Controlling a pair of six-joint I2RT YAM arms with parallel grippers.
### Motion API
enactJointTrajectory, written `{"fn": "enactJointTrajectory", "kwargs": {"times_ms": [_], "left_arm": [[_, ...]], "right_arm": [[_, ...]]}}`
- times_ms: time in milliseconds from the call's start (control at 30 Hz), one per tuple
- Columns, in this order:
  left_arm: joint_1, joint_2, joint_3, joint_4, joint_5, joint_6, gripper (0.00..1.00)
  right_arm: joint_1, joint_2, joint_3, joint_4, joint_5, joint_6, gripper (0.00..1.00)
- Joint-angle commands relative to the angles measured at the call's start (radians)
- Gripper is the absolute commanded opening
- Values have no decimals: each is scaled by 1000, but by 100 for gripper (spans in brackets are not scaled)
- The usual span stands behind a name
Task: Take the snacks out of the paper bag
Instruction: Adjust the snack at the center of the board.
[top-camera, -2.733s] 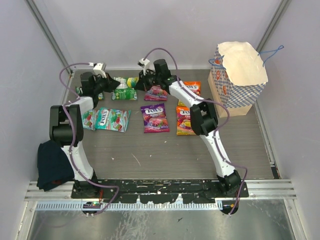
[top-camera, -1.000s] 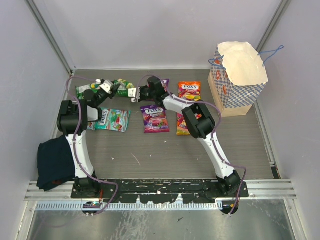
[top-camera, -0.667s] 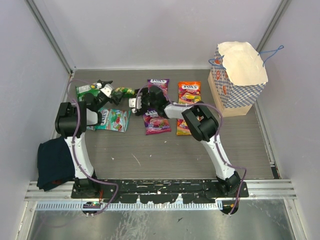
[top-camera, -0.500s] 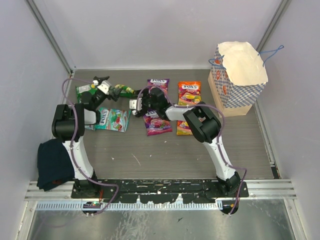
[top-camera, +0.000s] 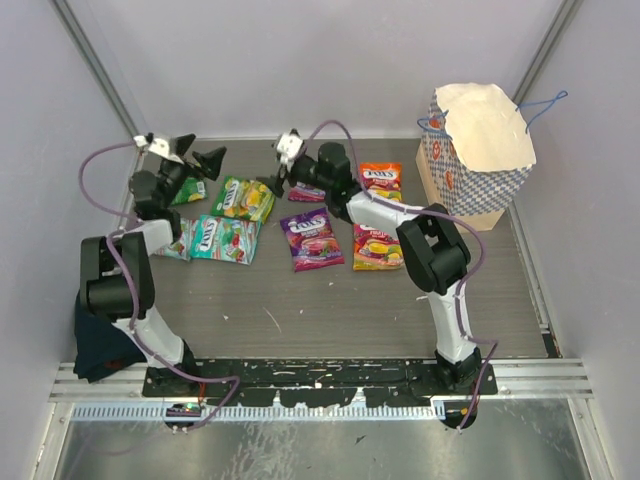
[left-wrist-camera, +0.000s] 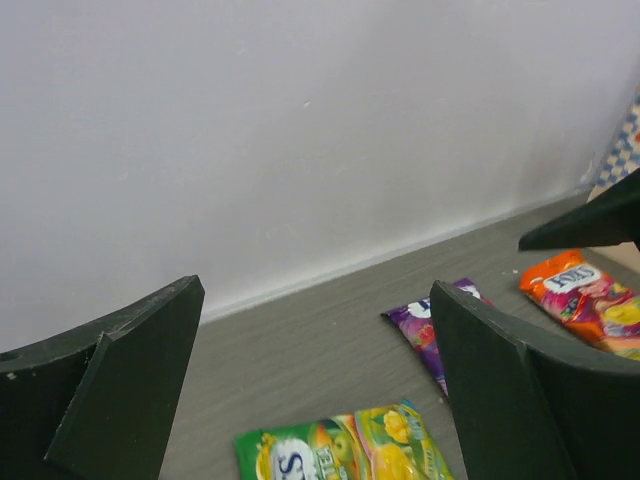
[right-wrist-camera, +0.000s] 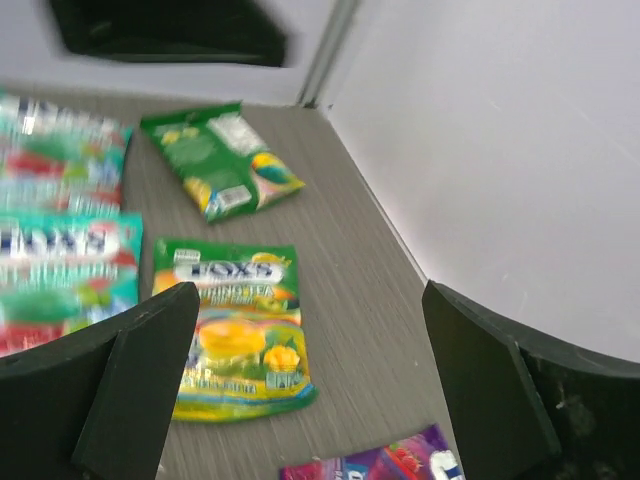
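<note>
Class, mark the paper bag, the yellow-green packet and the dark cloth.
Paper bag (top-camera: 478, 190): top view, checkered side wall.
Yellow-green packet (right-wrist-camera: 240, 330): right wrist view, its middle.
Dark cloth (top-camera: 98, 345): top view, its middle.

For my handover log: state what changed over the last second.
The left tool and right tool let go of the green-yellow packet held between them, opened, and rose up from the table; the packet now lies flat on the table. The paper bag and teal packets stayed put.
</note>
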Motion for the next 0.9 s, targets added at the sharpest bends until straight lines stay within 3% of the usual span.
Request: {"fn": "enactJointTrajectory", "kwargs": {"times_ms": [0,67,100,200,333,467,633,867], "left_arm": [[40,-110,158,-578,-45,-201,98],[-8,-140,196,-805,-105,-85,98],[-44,-156,193,-875,-153,-22,97],[-151,-184,210,-1079,-394,116,96],[-199,-152,215,-1190,-501,121,100],[-208,-90,193,-1223,-535,116,98],[-209,8,277,-1325,-493,112,98],[-227,61,300,-1296,-417,113,98]], "right_arm": [[-45,-1,321,-335,166,566,100],[-36,33,476,-616,327,604,100],[-34,28,477,-669,402,635,100],[-21,-73,280,-656,580,775,100],[0,-140,80,-673,736,871,100],[35,-84,135,-862,866,826,100],[75,-92,96,-879,865,822,100],[100,-77,105,-945,851,806,100]]}}
